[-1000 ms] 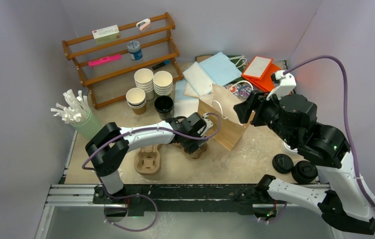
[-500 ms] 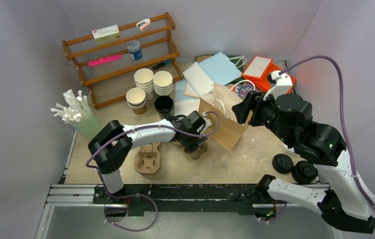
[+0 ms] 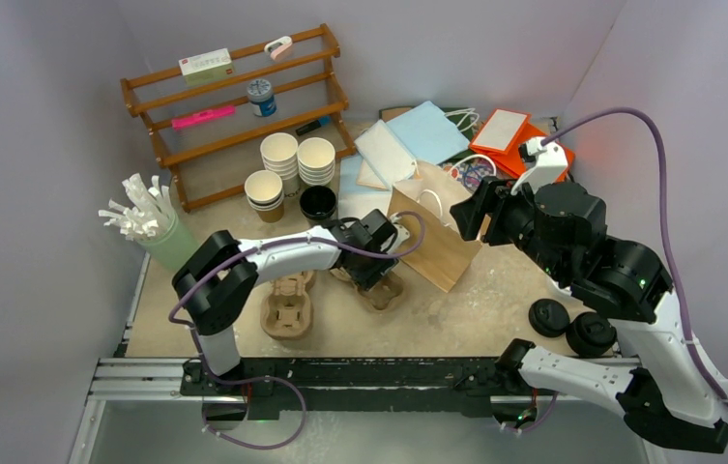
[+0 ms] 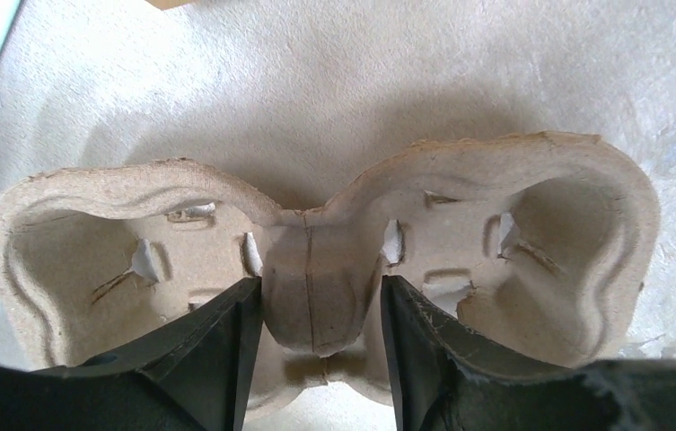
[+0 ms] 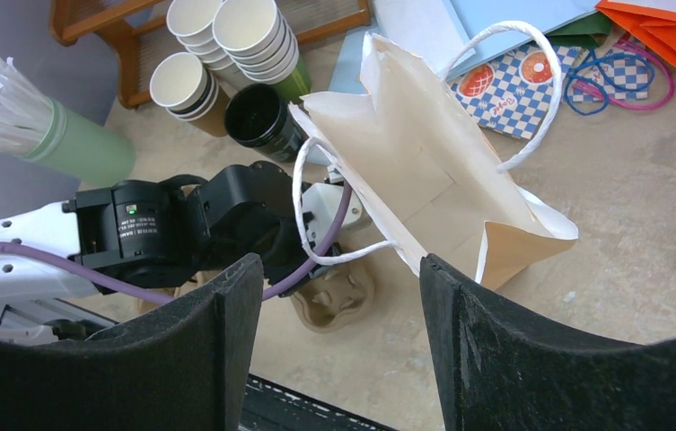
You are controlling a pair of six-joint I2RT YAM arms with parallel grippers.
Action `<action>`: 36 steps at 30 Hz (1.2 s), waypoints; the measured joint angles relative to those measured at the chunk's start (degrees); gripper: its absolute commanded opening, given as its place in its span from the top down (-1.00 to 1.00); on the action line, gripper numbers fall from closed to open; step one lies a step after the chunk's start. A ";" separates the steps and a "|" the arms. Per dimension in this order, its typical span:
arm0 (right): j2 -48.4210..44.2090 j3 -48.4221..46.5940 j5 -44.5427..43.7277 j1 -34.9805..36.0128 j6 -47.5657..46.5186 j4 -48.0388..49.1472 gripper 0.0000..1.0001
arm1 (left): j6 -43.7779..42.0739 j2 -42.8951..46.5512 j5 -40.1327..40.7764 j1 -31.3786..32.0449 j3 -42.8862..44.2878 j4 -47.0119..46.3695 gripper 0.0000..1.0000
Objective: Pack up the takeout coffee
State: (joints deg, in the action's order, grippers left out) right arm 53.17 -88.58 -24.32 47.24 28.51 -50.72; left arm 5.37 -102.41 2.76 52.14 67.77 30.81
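My left gripper is closing on the middle ridge of a brown pulp cup tray, low over the table in front of the kraft paper bag. The bag stands open with white cord handles. My right gripper is open and empty, high above the bag's right side. No lidded coffee cup shows. Stacks of kraft cups without lids stand by the shelf. Two black lids lie at the front right.
A second pulp tray lies left of the first one. A black cup, a green holder of white stirrers, a wooden shelf and flat bags and packets crowd the back.
My left gripper has closed a little. The right gripper has stayed almost still.
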 measured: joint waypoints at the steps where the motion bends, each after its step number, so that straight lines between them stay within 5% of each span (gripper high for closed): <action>1: 0.00 0.00 0.00 0.00 0.00 0.00 -0.34 | 0.00 0.00 -0.09 0.00 0.37 0.37 -0.04; 9: 0.00 0.00 -0.22 0.00 -0.17 0.00 -0.35 | 0.72 5.99 -1.11 0.00 3.52 5.20 0.27; 15: 0.07 -0.04 -0.68 0.00 -1.27 0.00 -0.35 | 1.60 12.48 -1.36 0.00 3.78 6.38 -0.34; 25: 0.57 -0.61 -0.61 0.00 -1.77 -0.02 -0.35 | -0.48 9.70 -3.50 -1.20 -1.09 0.50 -0.60; 30: 0.87 -1.22 -0.61 0.00 -1.75 -0.17 -0.35 | -2.69 5.20 -4.57 -2.08 -1.42 -2.75 -0.43; 36: 1.33 -2.23 -0.63 0.00 -1.75 -0.50 -0.35 | -3.85 -0.33 -5.64 -2.80 -1.36 -5.75 0.19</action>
State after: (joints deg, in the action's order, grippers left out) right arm 54.50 -90.80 -24.95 47.24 26.76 -51.22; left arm 1.52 -102.74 -2.87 49.34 66.41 25.06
